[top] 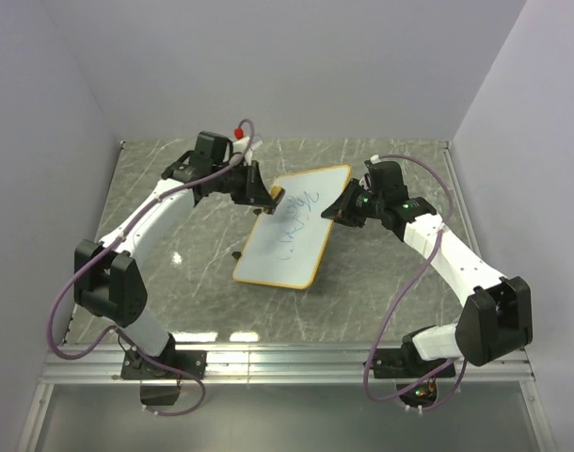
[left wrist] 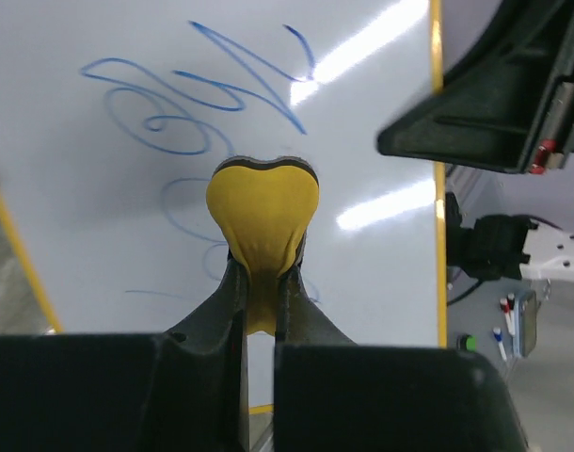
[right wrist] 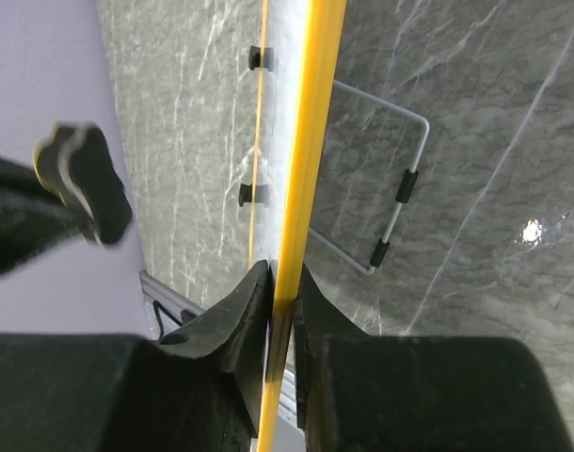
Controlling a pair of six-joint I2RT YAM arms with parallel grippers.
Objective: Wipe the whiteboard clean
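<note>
The whiteboard is a white board with an orange-yellow frame and blue scribbles, held tilted above the grey marble table. My right gripper is shut on the board's right frame edge. My left gripper is shut on a small yellow eraser and holds it against the board's upper left part, just left of the scribbles. The board fills most of the left wrist view.
The board's wire stand and black clips show behind it in the right wrist view. The grey marble table has grey walls behind and at both sides and a metal rail along its near edge.
</note>
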